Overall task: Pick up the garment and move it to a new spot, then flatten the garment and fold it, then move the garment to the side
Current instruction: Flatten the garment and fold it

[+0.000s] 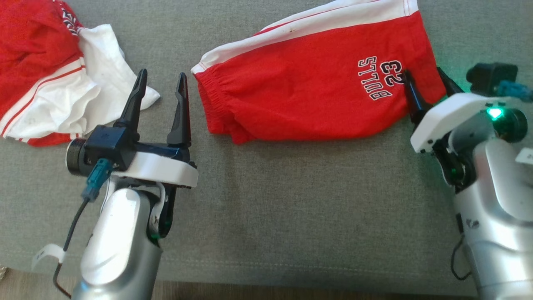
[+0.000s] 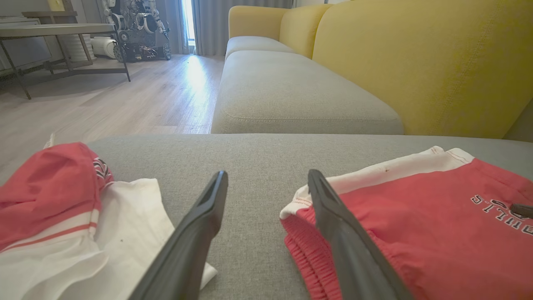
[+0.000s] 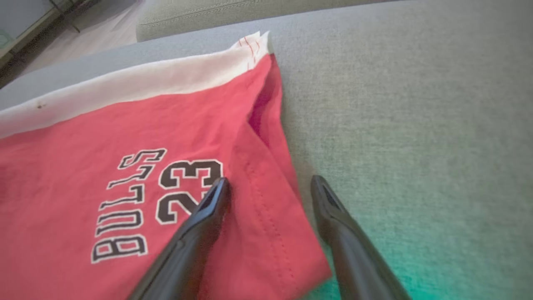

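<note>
While agape, right tool (image 3: 270,183) astride hem (image 3: 266,216)

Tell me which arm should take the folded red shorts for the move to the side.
Right, probably. The right tool is open with its fingers straddling the hem edge of the red shorts, one finger by the 23 print. The left tool is open over bare cushion beside the waistband.

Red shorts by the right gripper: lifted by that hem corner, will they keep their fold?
Probably not: the shorts are thin cloth whose layers part at the hem, so the fold would likely sag open. They look light; the right gripper, open astride that edge, should lift them easily. Pushed, they would likely bunch on the couch.
</note>
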You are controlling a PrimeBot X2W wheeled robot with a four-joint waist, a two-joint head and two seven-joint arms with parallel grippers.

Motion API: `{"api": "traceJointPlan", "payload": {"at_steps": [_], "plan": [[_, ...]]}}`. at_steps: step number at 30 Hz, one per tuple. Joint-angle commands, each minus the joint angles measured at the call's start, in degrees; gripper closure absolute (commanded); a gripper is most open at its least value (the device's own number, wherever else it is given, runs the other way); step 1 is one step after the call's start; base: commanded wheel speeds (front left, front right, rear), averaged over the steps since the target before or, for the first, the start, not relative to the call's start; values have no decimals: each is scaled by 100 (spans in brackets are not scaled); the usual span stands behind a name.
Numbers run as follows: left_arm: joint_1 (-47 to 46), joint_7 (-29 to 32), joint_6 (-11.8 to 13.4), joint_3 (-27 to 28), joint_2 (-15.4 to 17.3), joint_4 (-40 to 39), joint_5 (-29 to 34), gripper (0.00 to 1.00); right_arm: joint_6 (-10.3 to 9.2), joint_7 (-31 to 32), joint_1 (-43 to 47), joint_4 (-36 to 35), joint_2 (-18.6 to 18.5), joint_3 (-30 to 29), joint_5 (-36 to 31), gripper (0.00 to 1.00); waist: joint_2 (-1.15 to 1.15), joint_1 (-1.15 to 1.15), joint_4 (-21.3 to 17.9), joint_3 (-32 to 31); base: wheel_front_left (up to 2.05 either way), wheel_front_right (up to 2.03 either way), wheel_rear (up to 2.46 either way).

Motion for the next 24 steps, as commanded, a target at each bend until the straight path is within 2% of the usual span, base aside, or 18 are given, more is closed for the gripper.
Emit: {"api": "traceJointPlan", "payload": {"at_steps": [1,2,3,10,24], "plan": [[-217,-31,-43,226,84,-176,41,0,19,90,-21,-36,67,192,48,36,0,0,-4,7,0,0,0],[-219,-31,-51,229,80,-174,44,0,19,141,-54,30,55,230,83,58,0,0,-6,8,0,0,0],[-218,-31,-64,235,75,-167,53,0,19,209,-103,139,51,289,218,100,0,0,-9,7,0,0,0],[-181,-31,-77,262,55,-166,85,0,19,52,75,120,25,286,459,100,0,0,-20,-44,0,0,0],[149,-31,-90,385,111,-185,106,0,19,-201,1907,-1389,350,-260,402,100,0,0,-316,-416,0,0,0]]}}
